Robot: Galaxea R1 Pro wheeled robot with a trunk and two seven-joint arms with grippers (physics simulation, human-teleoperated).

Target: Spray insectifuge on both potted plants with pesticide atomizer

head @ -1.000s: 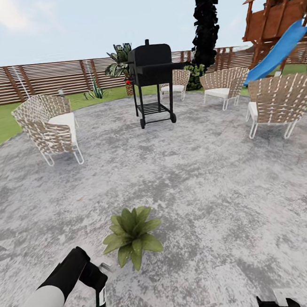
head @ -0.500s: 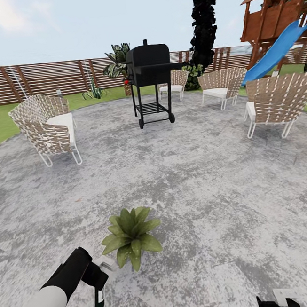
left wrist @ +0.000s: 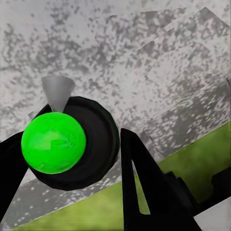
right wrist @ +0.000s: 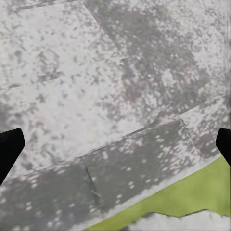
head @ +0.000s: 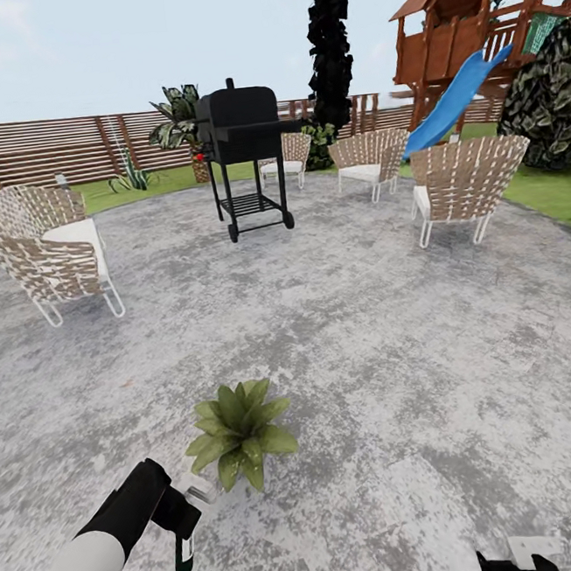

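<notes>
One potted plant (head: 239, 431), a low rosette of pointed green leaves, sits on the grey stone patio (head: 370, 338) near the front; its pot is hidden under the leaves. The second potted plant is out of view. My left gripper (head: 181, 529) is shut on the pesticide atomizer (head: 185, 555), a slim dark bottle with a white label, just left of the plant and a little nearer to me. In the left wrist view the atomizer (left wrist: 72, 144) is seen end-on, with a bright green cap between the black fingers (left wrist: 154, 192). My right gripper (right wrist: 115, 144) is open over bare stone.
A black grill (head: 244, 162) stands at mid-patio. Woven chairs sit at the left (head: 45, 254), right (head: 464, 183) and back (head: 369, 162). Behind them are the slatted fence (head: 52, 152), a dark tree (head: 329, 43) and a wooden play tower with a blue slide (head: 455, 101). Lawn (right wrist: 192, 202) borders the patio.
The whole head view has swung to the right, so the grill, chairs and play tower sit further left in the picture. My left arm and the atomizer keep their pose beside the plant.
</notes>
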